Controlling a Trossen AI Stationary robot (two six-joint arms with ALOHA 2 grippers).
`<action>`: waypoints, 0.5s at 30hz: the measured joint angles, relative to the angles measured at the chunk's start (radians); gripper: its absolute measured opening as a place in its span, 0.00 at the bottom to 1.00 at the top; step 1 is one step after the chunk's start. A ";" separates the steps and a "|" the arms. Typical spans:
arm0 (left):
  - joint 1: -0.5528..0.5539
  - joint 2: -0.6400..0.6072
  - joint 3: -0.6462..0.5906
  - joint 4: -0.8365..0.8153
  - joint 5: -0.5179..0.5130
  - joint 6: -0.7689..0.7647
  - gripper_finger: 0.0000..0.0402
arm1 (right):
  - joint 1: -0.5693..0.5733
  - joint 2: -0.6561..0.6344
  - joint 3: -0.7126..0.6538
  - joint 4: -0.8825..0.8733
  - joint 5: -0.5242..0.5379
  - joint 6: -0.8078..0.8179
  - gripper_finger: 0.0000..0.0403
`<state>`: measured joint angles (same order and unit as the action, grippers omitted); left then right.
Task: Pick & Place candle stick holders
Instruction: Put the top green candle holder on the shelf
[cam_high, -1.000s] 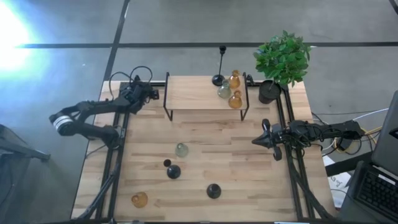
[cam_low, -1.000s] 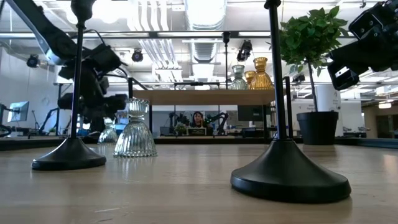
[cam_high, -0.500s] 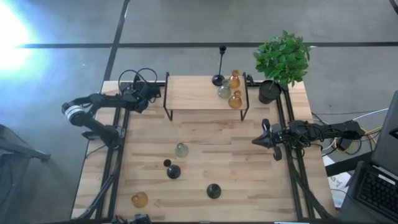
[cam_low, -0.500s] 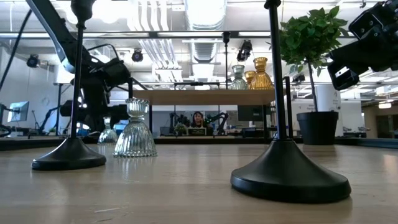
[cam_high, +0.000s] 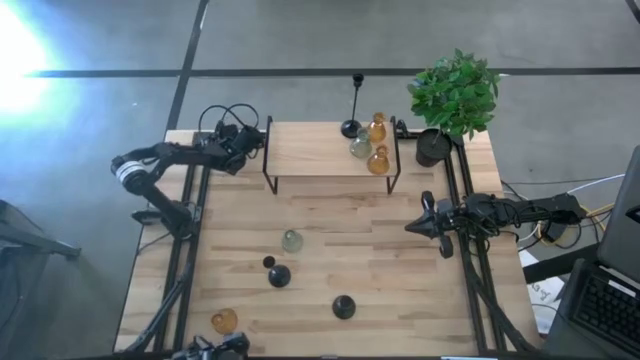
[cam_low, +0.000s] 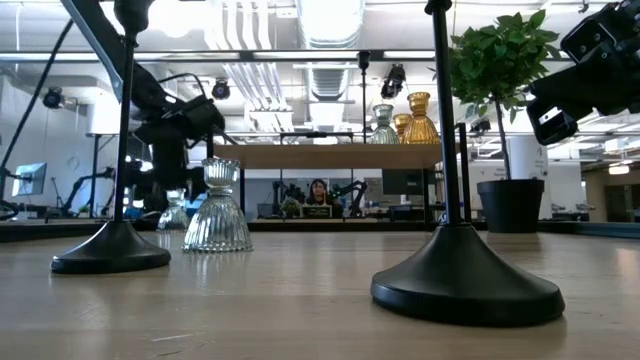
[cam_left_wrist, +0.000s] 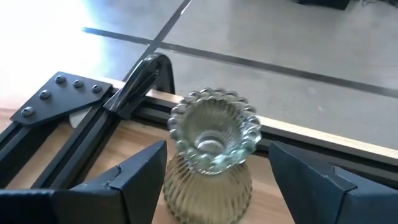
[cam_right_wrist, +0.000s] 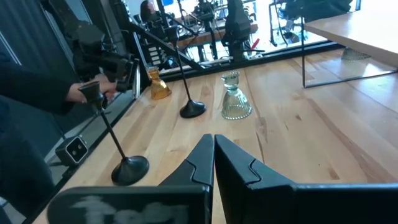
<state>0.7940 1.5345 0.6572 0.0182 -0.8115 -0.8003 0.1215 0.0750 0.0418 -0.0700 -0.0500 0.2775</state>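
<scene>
My left gripper (cam_high: 243, 142) is open, raised by the left end of the wooden shelf (cam_high: 320, 150). Its wrist view looks down on a clear-grey ribbed glass holder (cam_left_wrist: 210, 163) standing on its base near the table's far left corner; the fingers show on either side of it. This holder also shows in the low view (cam_low: 175, 212). My right gripper (cam_high: 412, 228) is shut and empty at the table's right side. On the shelf stand a black stemmed holder (cam_high: 352, 125), two amber ones (cam_high: 377, 128) and a clear one (cam_high: 360, 148). On the table stand a clear one (cam_high: 291, 240), two black ones (cam_high: 279, 275) and an amber one (cam_high: 224, 320).
A black pot with a green plant (cam_high: 452, 95) stands at the far right corner. Black frame rails (cam_high: 190, 250) run along both table sides. A person's hand (cam_right_wrist: 81, 93) shows at the table's near edge. Open wood lies between the shelf and the loose holders.
My left gripper has moved toward the table's right and far edges, up to the shelf's left end. The arm's elbow has swung the same way. The holders have stayed where they were.
</scene>
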 joint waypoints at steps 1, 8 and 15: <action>0.000 0.013 0.010 0.000 -0.002 0.002 0.71 | 0.000 0.000 0.000 0.000 0.000 0.000 0.02; 0.000 0.070 0.031 -0.003 0.000 0.001 0.69 | 0.000 0.000 0.000 0.000 0.000 0.000 0.02; 0.000 0.069 0.030 -0.003 0.000 0.021 0.51 | 0.000 0.000 0.000 0.000 0.000 0.000 0.02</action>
<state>0.7944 1.6032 0.6876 0.0156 -0.8112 -0.7796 0.1215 0.0750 0.0418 -0.0700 -0.0502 0.2775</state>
